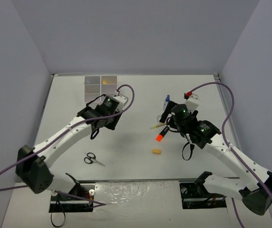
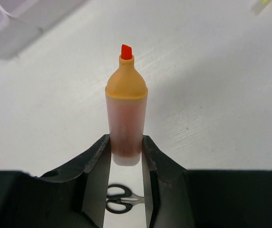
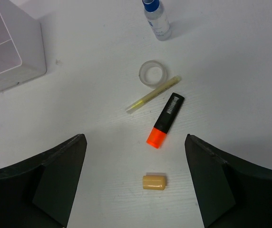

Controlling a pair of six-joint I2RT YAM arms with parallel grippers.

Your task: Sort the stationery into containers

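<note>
The stationery lies in two groups on the white table. At the left, black-handled metal scissors lie flat near the left arm's base, well apart from everything else. I judge them stiff and the heaviest piece, best taken across the closed blades near the pivot.

Farther in, the left gripper is clenched on a squat orange plastic highlighter. Its fingers press both sides of the translucent lower barrel, and the bare chisel tip points away from the wrist. The barrel looks light, rigid and smooth. Held this close to its butt end, it could pivot or slip.

Beyond it, at the table's far edge, stand the white plastic grid containers, with something yellow in one far cell.

On the right, the right gripper hangs released, jaws wide apart and touching nothing. Below it is a cluster:
- a clear tape roll
- a thin yellow pen just beside the roll
- a black marker with an orange cap
- a small blue-capped clear bottle, farther off
- a small yellowish stub, nearest the jaws; I cannot tell whether it is an eraser or a cap

All look light. The pen and marker are best pinched mid-barrel, across their length. The round bottle is likely to tip over.
</note>
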